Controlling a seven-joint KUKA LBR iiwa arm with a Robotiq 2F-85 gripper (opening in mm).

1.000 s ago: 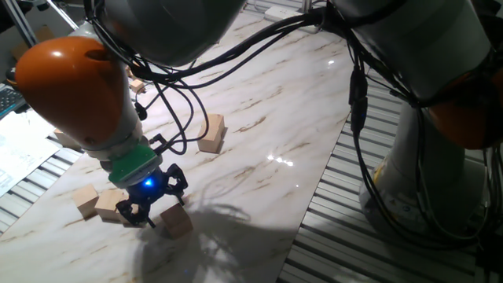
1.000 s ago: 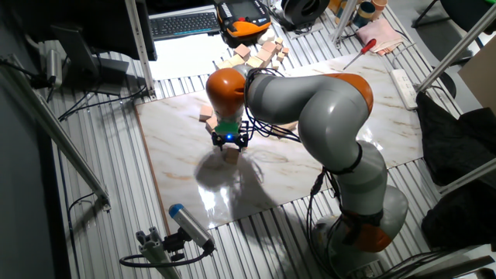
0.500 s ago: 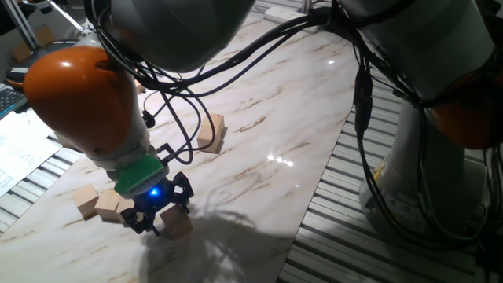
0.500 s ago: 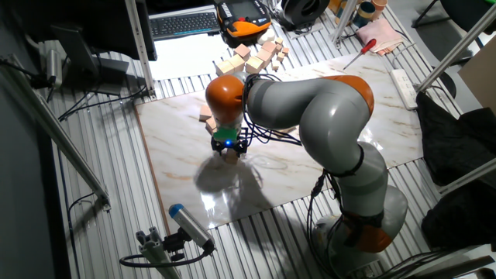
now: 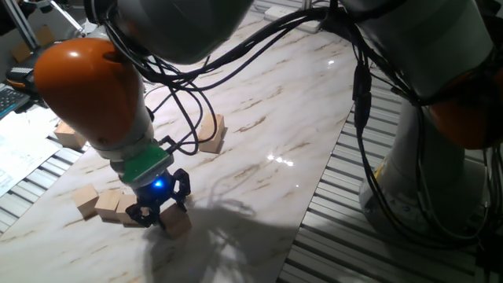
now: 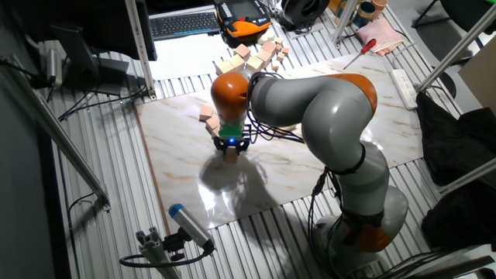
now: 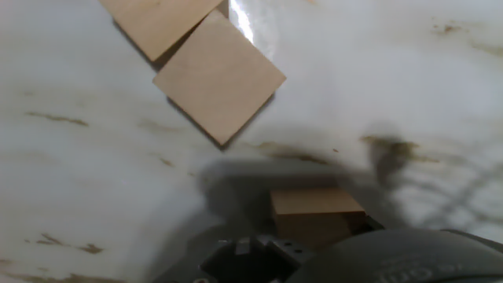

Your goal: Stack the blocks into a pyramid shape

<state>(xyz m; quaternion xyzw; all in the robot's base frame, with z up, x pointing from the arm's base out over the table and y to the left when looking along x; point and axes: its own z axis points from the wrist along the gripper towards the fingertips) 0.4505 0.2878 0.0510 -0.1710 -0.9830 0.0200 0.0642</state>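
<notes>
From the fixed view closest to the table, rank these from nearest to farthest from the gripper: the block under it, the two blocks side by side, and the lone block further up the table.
1. Block under the gripper: the block, right at the fingertips.
2. Two blocks side by side, along the table's left edge.
3. Lone block, farther up the table toward the middle.

The white marble-patterned table (image 5: 267,118) carries small tan wooden blocks (image 5: 97,203): a touching cluster near its edge, one block (image 5: 178,222) just beside them, another block (image 5: 211,132) lying apart.
</notes>
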